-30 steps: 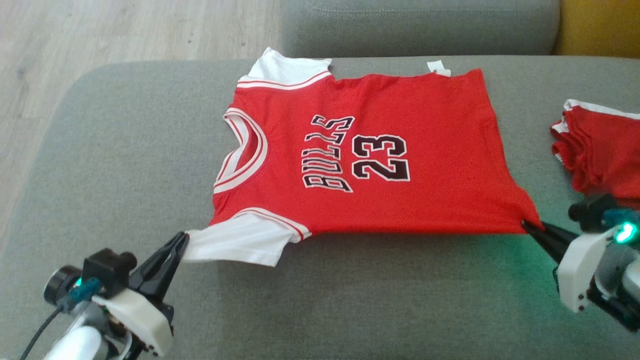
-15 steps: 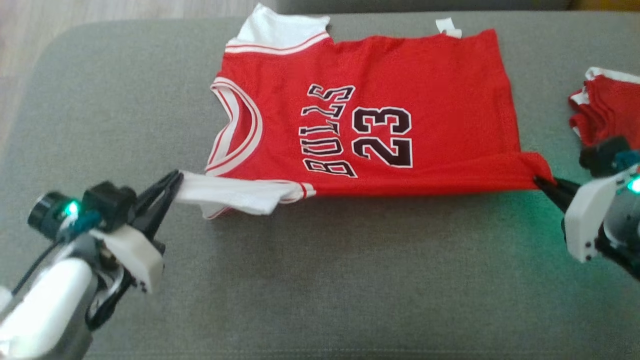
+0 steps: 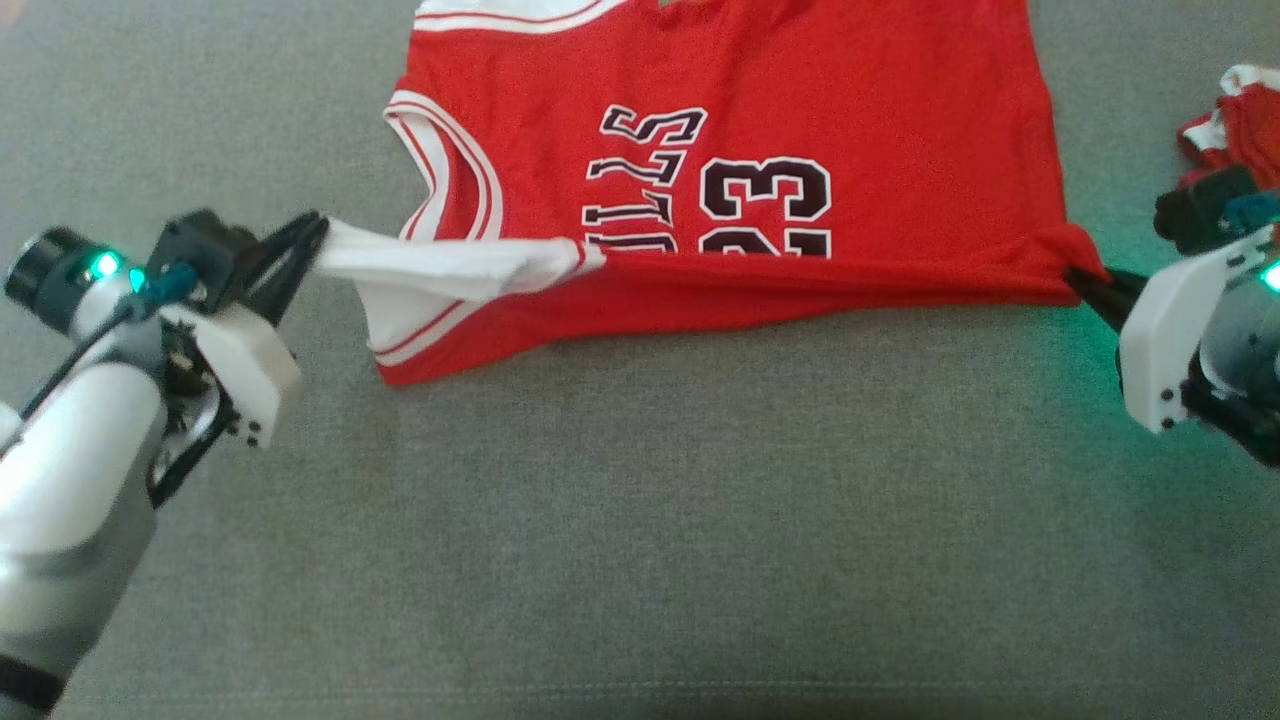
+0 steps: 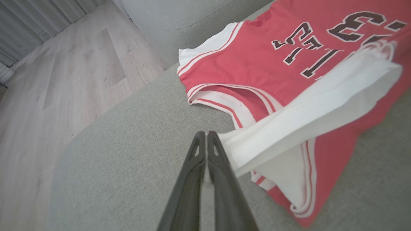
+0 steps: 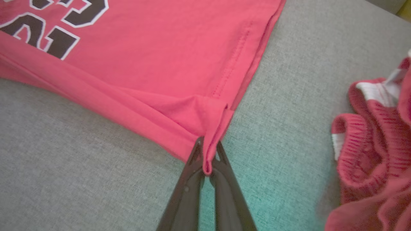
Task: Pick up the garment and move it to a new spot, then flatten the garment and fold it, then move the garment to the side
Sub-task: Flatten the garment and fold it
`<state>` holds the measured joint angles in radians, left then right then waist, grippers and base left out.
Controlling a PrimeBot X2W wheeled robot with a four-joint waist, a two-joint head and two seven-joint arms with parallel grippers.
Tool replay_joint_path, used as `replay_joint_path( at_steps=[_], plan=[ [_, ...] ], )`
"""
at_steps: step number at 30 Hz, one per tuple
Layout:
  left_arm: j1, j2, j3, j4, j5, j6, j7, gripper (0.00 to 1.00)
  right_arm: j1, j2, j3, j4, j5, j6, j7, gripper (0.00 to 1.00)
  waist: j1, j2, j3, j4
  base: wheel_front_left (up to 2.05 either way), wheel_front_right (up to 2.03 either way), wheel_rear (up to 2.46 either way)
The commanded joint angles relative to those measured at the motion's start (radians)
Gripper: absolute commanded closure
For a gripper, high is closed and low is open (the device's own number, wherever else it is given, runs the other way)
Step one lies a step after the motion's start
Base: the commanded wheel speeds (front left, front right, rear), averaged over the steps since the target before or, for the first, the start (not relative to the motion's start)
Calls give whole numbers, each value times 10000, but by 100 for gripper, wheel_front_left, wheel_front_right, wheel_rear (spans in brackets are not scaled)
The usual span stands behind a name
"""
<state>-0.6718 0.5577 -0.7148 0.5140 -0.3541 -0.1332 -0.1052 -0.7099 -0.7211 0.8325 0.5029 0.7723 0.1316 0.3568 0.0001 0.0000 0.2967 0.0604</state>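
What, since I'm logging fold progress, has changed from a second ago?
Left gripper and right gripper carried the jersey's near edge over part of the lettering; the camera tilted down. Unchanged: both shut on sleeve and hem corner; far half flat.

- The red fabric jersey shirt [image 3: 800, 90] is showing white sleeves, red-and-white striped trim and black, white-edged lettering.
- The grey woven sofa cushion [image 3: 640, 520] is glowing green at right.
- The crumpled red ribbed garment [image 3: 1248, 128], far right, is showing white bands.
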Motion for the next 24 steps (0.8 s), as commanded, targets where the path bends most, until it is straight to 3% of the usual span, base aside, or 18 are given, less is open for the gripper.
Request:
replay_joint_path(
  at_steps=[1, 10, 11, 12, 13, 15, 20, 24],
  plan=[
    [-822, 524, 305, 144, -29, 29, -162, 100, -216, -212, -77, -11, -141, -9, 73, 100, -1, 0, 174, -32, 0, 0, 0],
    [-2218, 267, -857, 1713, -297, 27, -786, 100, -1031, 34, 203, 322, -299, -9, 282, 100, -1, 0, 533, -97, 0, 0, 0],
    [-2343, 206, -952, 1873, -332, 27, -838, 100, -1144, 52, 194, 377, -389, -9, 175, 57, -1, 0, 556, -101, 0, 0, 0],
    [-2471, 148, -1023, 2041, -347, 26, -899, 75, -1254, 83, 161, 463, -478, -9, 26, 0, -1, 0, 577, -100, 0, 0, 0],
    [-2601, 88, -1032, 2235, -342, 26, -974, 2, -1342, 138, 118, 572, -544, -9, -118, 0, -1, 0, 593, -98, 0, 0, 0],
    [-2802, -95, -939, 2611, -395, 85, -1147, 0, -1498, 290, 21, 773, -653, -9, -421, 0, -1, 0, 600, -95, 0, 0, 0],
    [-3051, -547, -160, 2860, -720, 801, -1535, 0, -1715, 823, -744, 1399, -964, -9, -1983, 0, -1, 0, 473, -51, 0, 0, 0],
    [-2661, -817, 1166, 1585, -1048, 1405, -1560, 0, -1558, 1380, -1753, 1836, -1085, -9, -3702, 0, -1, 0, 242, 0, 0, 0, 0]
  ],
)
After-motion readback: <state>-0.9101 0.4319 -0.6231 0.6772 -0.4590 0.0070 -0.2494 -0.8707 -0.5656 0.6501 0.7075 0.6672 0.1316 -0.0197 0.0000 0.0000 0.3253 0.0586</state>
